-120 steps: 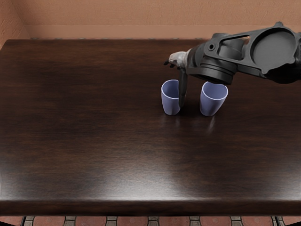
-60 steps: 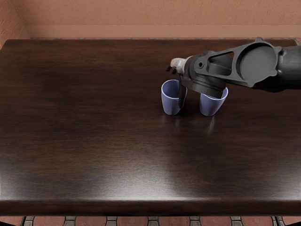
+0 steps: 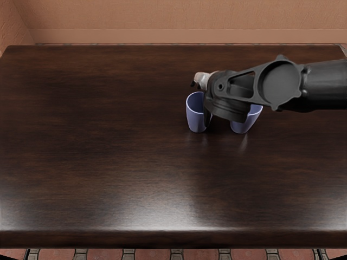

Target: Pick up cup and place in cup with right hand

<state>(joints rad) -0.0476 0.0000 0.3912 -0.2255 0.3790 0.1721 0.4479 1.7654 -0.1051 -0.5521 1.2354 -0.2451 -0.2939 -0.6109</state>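
Fingers of the right hand [image 3: 201, 80]: open, spread apart. One long dark digit [image 3: 207, 117] pointed down along the right side of the left cup [image 3: 196, 117], covering part of its rim and wall. Contact between digit and cup could not be told from this view. Small dark fingertips [image 3: 193, 83] showed at the left end of the pale part of the hand, beyond the cup's far rim. Other fingers were hidden. No grasp observed.

Left cup: blue-violet, upright on the table [image 3: 108, 141], mouth up, to the right of the table's middle.

Right cup [image 3: 241, 126]: same colour, also upright on the table, just to the right of the left cup, with a gap between them. The dark wrist [image 3: 227, 107] overlapped its rim in the view, hiding the left part of its mouth. The cups stood side by side, neither one inside the other.

Right arm [image 3: 328, 84]: black, entered from the right edge and reached left above the table. A round plate [image 3: 279, 84] faced upward on the link behind the wrist.

Surroundings: dark wood tabletop, with a bright reflection along the near side. Reddish floor tiles [image 3: 152, 254] lay past the near edge; a tan wall [image 3: 162, 16] rose on the far side.
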